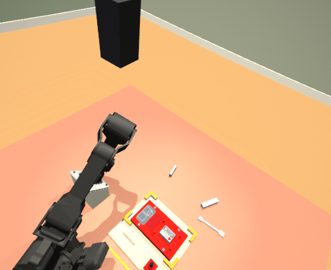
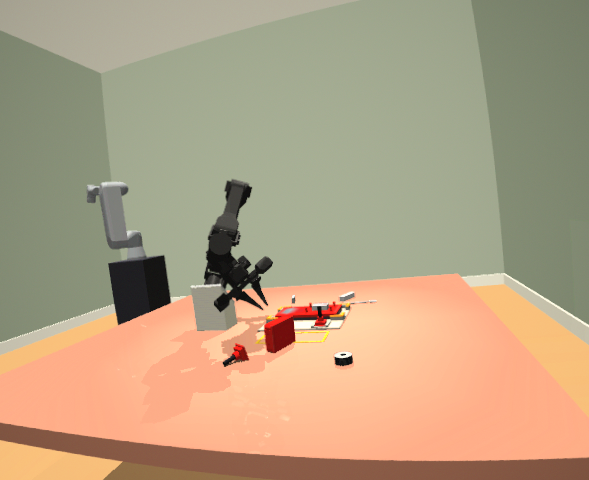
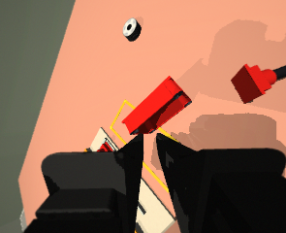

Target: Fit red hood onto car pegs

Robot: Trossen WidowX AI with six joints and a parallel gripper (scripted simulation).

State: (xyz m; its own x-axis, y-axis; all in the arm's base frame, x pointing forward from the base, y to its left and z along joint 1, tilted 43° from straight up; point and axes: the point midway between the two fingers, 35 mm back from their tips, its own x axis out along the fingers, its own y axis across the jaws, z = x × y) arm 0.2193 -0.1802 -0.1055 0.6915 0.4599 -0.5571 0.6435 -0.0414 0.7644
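The red hood (image 2: 280, 334) (image 3: 154, 104) stands on a narrow side edge on the table, beside the jig, its roof upright. My gripper (image 2: 264, 306) (image 3: 149, 137) is nearly closed, with only a narrow empty gap between its fingertips. It hangs above and behind the hood in the exterior view; the hood lies beyond the tips in the wrist view. The red chassis (image 1: 155, 223) (image 2: 299, 313) sits within the yellow corners of the cream jig (image 1: 117, 232). The engine block (image 1: 167, 233) (image 2: 319, 306) is on its deck, with short dark pegs around it. The top view hides my fingertips.
A red piece with a black stem (image 1: 150, 265) (image 2: 320, 322) stands on the jig's near side. Another stemmed red piece (image 2: 239, 352) (image 3: 249, 83) and a black-and-white wheel (image 2: 343, 358) (image 3: 132, 29) lie on the table. White bars (image 1: 172, 170) (image 1: 209, 202) and a link (image 1: 211, 225) lie beyond the jig.
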